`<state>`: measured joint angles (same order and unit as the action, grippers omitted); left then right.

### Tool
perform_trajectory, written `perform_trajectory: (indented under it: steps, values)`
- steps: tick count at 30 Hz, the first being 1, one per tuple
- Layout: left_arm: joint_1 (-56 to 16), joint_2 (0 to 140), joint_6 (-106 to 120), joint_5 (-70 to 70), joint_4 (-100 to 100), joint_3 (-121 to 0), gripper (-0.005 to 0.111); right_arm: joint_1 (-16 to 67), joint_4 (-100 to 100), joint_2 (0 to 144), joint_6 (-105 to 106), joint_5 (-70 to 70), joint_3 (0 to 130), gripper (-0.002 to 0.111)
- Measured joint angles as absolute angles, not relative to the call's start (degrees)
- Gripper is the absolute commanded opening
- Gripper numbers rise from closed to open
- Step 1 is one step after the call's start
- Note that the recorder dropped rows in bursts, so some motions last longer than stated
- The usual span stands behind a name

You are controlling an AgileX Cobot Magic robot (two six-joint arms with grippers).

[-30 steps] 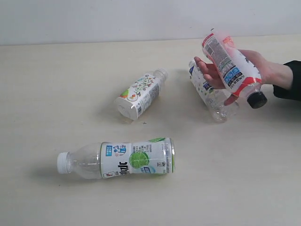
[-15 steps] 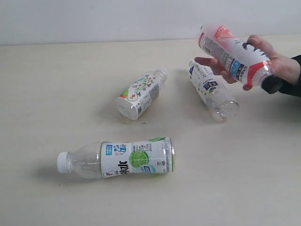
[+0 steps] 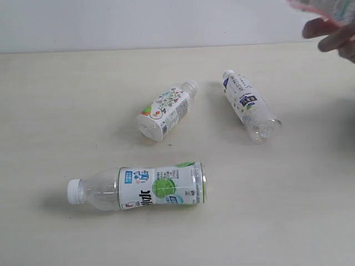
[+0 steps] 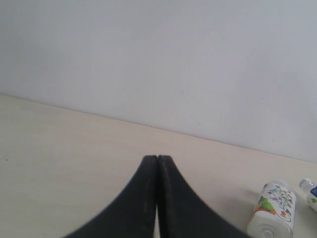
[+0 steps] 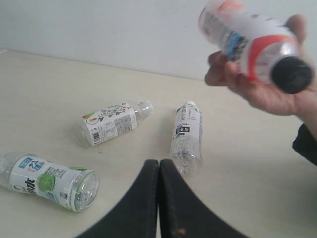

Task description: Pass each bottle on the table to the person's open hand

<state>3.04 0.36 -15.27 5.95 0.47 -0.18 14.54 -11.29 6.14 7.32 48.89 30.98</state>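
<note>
In the exterior view the person's hand (image 3: 333,36) is a blur at the upper right corner, cut off by the edge. The red-and-white bottle (image 3: 327,6) it holds shows only as a pale pink smear along the top edge. The left wrist view clips the base of the colourful-print bottle (image 4: 273,213) and shows only the cap end of the white-and-blue bottle (image 4: 309,188). In the right wrist view the white-and-green bottle (image 5: 47,181) loses its cap end at the edge, and the black sleeve (image 5: 306,144) is mostly out of frame. The label print is too small to read.

Green-label bottle (image 3: 150,187), print-label bottle (image 3: 166,111), blue-label bottle (image 3: 249,108) lying well apart, open table (image 3: 61,88) between and leftward, hand (image 3: 335,37) apparently raised at far right
</note>
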Motion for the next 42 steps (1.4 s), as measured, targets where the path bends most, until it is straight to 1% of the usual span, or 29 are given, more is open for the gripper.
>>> perform_trajectory:
  steps: [42]
  values:
    - [3.04,0.36,-15.27,5.95,0.47,-0.18,0.002,14.54,-12.67,5.01,7.32,50.81,29.86,0.000]
